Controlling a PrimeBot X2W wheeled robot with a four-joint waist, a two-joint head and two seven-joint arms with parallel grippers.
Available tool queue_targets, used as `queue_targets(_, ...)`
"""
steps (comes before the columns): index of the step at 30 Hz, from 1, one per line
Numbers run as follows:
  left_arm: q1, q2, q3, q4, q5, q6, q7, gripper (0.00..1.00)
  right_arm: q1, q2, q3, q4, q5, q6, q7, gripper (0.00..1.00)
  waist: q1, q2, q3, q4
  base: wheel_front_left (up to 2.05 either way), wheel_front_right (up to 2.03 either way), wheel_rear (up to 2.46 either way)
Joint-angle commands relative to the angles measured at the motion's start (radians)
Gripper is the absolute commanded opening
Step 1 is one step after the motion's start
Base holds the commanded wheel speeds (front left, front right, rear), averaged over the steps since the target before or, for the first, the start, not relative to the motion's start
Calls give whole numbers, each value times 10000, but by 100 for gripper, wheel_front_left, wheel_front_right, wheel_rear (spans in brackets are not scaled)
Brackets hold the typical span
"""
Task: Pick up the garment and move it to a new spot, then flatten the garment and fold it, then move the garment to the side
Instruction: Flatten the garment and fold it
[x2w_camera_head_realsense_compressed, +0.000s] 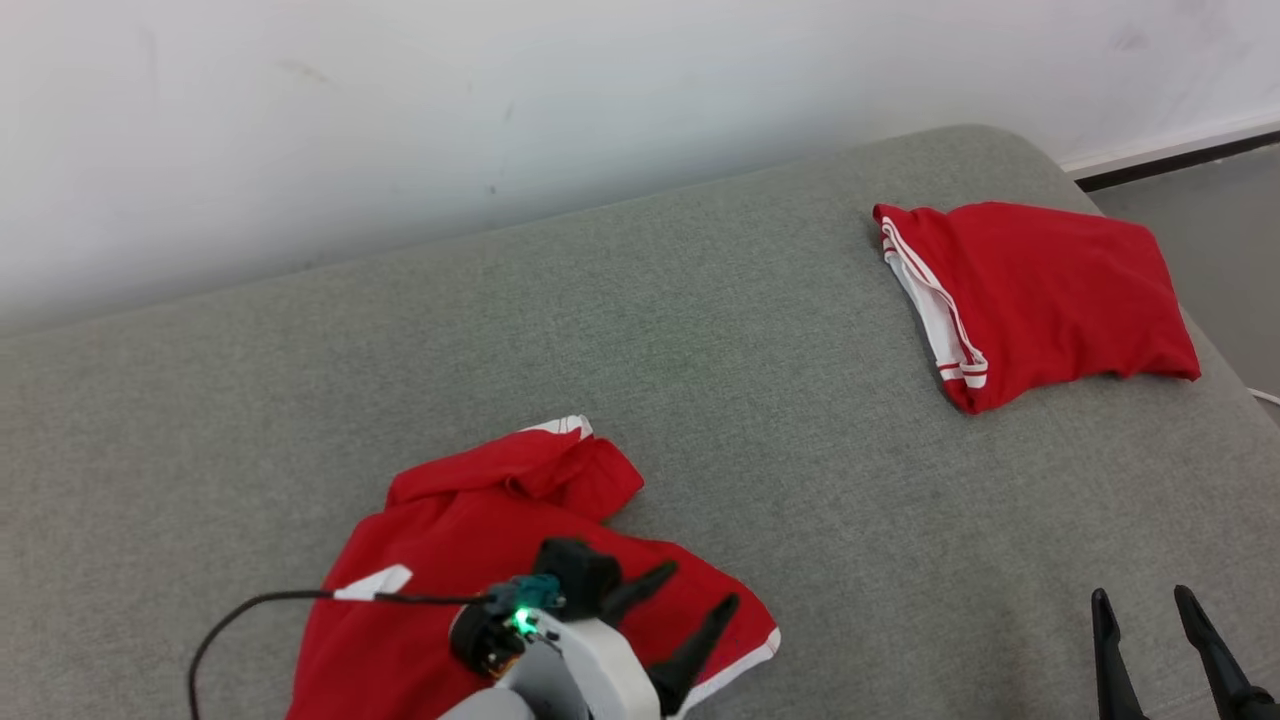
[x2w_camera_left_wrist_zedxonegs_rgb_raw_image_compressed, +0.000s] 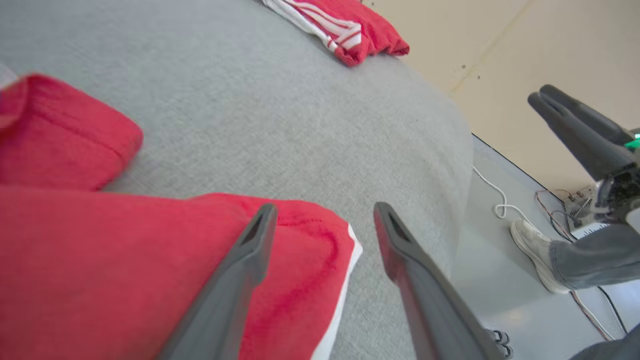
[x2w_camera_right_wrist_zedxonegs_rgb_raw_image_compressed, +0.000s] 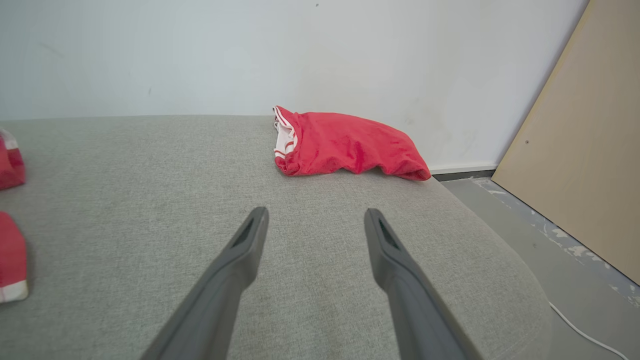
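Head view: I look down from high onto the grey couch (x2w_camera_head_realsense_compressed: 760, 330), wall (x2w_camera_head_realsense_compressed: 500, 100) beyond.
Left wrist view: mine sits close over the crumpled red garment (x2w_camera_left_wrist_zedxonegs_rgb_raw_image_compressed: 100, 260), facing the couch's end.
Right wrist view: low, facing the wall.
Shared: all three catch the folded red garment (x2w_camera_right_wrist_zedxonegs_rgb_raw_image_compressed: 345, 145).

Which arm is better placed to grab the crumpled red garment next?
Left. The left tool hangs open over the crumpled red garment; the right tool is open over grey upholstery, off to the side.
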Motion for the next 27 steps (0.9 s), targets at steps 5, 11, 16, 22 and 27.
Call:
queue_targets(5,463,420,887,-400,352,1102,-1563,100,192,-144,-348,-198,-116,-21,6,100,0,-1,-402,472,0,0,0)
queue_targets(11,1205,778,1834,-933,461,2087,-2618,100,385,-326,-748,-553,-214,-21,6,100,0,-1,-890,1336,0,0,0)
queue_targets(16,2083,977,2727,-1222,740,2689,-2803,100,394,-410,-796,-795,-262,-21,7,100,0,-1,-1178,2080,0,0,0)
queue_targets(22,3328,839,4083,-1719,1617,2792,-2784,100,458,-414,-676,-886,-285,-21,6,100,0,-1,-1440,2940,0,0,0)
queue_targets(27,4121,555,4853,-1805,2082,2514,-2781,100,523,-337,-585,-801,-206,-21,7,100,0,-1,-1598,3398,0,0,0)
